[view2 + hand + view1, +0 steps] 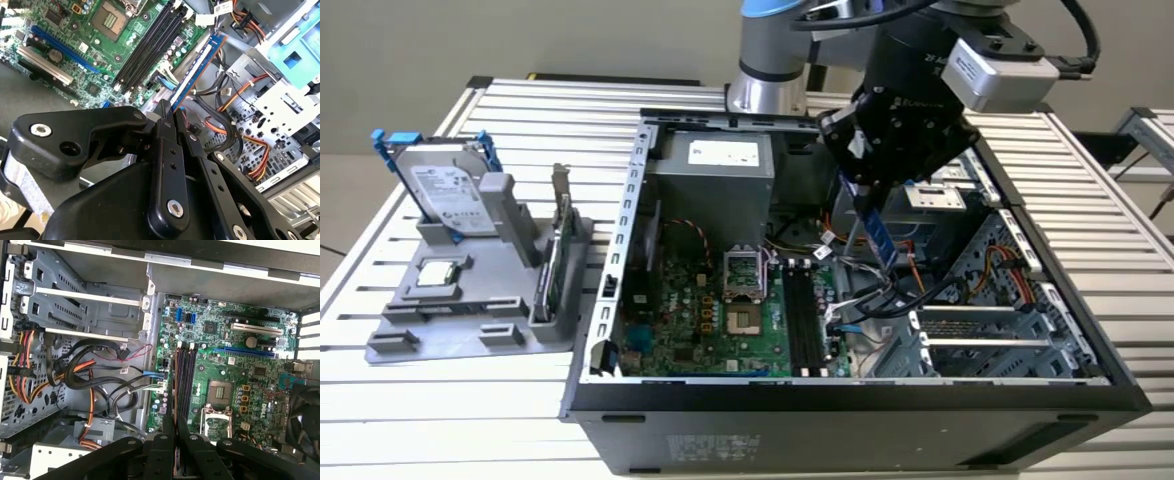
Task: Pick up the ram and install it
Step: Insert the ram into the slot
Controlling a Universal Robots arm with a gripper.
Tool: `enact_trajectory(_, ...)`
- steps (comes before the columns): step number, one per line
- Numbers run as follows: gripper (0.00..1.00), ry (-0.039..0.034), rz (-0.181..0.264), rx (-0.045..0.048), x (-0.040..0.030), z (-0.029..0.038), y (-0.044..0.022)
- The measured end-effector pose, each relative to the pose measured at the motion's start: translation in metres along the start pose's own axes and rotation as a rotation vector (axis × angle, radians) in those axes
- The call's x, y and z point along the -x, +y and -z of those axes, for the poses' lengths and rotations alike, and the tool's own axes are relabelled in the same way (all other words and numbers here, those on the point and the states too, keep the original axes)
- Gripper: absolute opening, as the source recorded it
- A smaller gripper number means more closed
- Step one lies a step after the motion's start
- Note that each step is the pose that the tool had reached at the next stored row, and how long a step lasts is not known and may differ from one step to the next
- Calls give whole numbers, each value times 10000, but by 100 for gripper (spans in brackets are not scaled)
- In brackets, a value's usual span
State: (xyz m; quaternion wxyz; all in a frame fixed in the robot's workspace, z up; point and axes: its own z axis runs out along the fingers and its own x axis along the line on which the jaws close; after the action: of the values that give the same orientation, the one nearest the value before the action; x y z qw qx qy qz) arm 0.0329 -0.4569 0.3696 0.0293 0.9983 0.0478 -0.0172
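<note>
Ram [878,228] is a thin blue stick with a white label strip along it, seen edge-on and hanging long-end down from the gripper [865,183]. In the second wrist view the ram [192,70] runs out from between the black fingers [165,117], which are clamped partway along it. In the first wrist view the ram [174,390] is a thin edge lined up beside the black slots [186,382], above them, not seated.

Ram sits over the open case [854,400], between the slots [805,320] and the cable bundle [887,290]. Slots are bare and black on the green motherboard [707,320]. CPU socket [743,290] lies just on the exterior view's left of the slots. Orange and black cables [75,375] crowd the far side of the slots; metal drive cage [994,340] further toward the exterior view's right. Power supply [714,165] at the case's rear end.

Case lies on its side on a slatted metal table [454,400]. On the exterior view's left, right beside the case, a grey holder [454,320] carries a hard drive [447,190] with blue rails and an upright card [558,250]. Plain pale wall behind.
</note>
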Motion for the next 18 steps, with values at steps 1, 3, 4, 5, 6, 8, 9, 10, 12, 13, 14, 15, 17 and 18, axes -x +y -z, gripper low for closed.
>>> enact_trajectory(1, 0, -2, -1, 16, 0, -4, 0)
enact_trajectory(3, 0, -4, -2, 47, 0, -12, -1)
enact_trajectory(4, 0, -6, -3, 63, -1, -16, -2)
enact_trajectory(5, 0, -8, -3, 80, -1, -20, -2)
enact_trajectory(6, 0, -9, -3, 97, -1, -24, -3)
enact_trajectory(8, 0, -13, -5, 131, -1, -31, -3)
enact_trajectory(9, 0, -14, -5, 146, -1, -35, -4)
enact_trajectory(10, 0, -16, -6, 163, -1, -39, -4)
enact_trajectory(12, 0, -19, -6, 196, -2, -46, -5)
enact_trajectory(13, 0, -20, -7, 211, -2, -50, -5)
enact_trajectory(14, 0, -21, -8, 228, -2, -54, -5)
enact_trajectory(15, 0, -24, -8, 246, -2, -57, -5)
enact_trajectory(17, 0, -27, -9, 282, -3, -64, -6)
enact_trajectory(18, 0, -29, -10, 300, -3, -67, -6)
